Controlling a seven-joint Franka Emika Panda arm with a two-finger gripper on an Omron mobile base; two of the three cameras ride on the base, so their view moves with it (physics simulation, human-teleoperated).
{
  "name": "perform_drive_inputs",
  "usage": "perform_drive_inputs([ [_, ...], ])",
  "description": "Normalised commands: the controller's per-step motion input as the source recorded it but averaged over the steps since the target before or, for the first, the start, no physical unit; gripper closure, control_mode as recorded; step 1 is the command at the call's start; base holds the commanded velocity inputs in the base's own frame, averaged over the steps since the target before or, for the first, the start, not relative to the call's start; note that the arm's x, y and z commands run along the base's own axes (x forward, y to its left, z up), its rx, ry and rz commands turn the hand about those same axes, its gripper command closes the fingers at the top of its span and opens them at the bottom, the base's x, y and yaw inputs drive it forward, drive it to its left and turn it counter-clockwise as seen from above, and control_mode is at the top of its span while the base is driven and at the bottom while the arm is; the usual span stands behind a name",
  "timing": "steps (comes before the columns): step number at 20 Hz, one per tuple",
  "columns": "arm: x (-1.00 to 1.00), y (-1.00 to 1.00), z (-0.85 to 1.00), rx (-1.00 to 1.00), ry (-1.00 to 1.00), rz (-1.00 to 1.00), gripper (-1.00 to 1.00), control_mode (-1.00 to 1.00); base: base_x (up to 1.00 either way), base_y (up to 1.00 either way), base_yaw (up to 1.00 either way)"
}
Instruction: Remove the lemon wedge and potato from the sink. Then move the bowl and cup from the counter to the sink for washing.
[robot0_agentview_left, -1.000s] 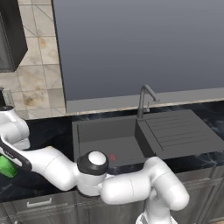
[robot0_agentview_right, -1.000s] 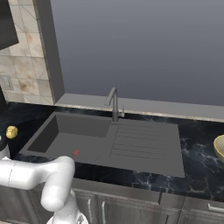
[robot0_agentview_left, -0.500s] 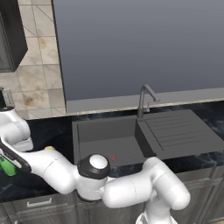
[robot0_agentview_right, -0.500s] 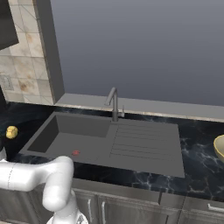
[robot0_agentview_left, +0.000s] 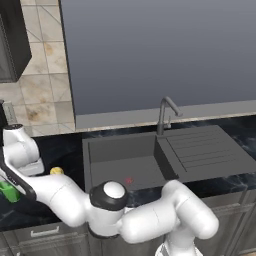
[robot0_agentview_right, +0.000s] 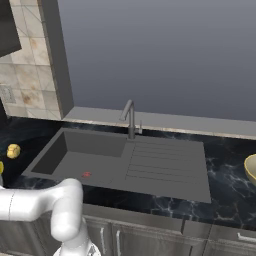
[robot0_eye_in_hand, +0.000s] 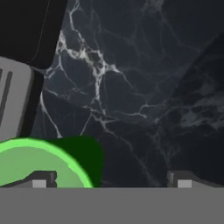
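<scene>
my end effector (robot0_eye_in_hand: 111, 183) hangs spread over the tabletop (robot0_eye_in_hand: 144, 87), the cup (robot0_eye_in_hand: 41, 164) off-centre under one finger, so descending now could tip it.

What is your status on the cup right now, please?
Fingers open, nothing held. Cup on the counter, under the left finger, not between the two. Sink cleared; potato on counter. Nothing in the way.
</scene>
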Motion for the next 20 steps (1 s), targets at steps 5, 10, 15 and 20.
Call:
perform_drive_inputs([
  [5, -0.01, -0.13, -0.18, -0.01, 0.00, -0.06, -1.00, -1.00, 0.00, 0.00, 0.00],
  [10, 0.00, -0.02, -0.13, 0.00, 0.00, -0.05, -1.00, -1.00, 0.00, 0.00, 0.00],
  [15, 0.00, 0.00, -0.09, 0.00, 0.00, -0.06, 1.00, -1.00, 0.00, 0.00, 0.00],
  [20, 0.00, 0.00, -0.01, 0.00, 0.05, -0.09, 1.00, -1.00, 0.00, 0.00, 0.00],
])
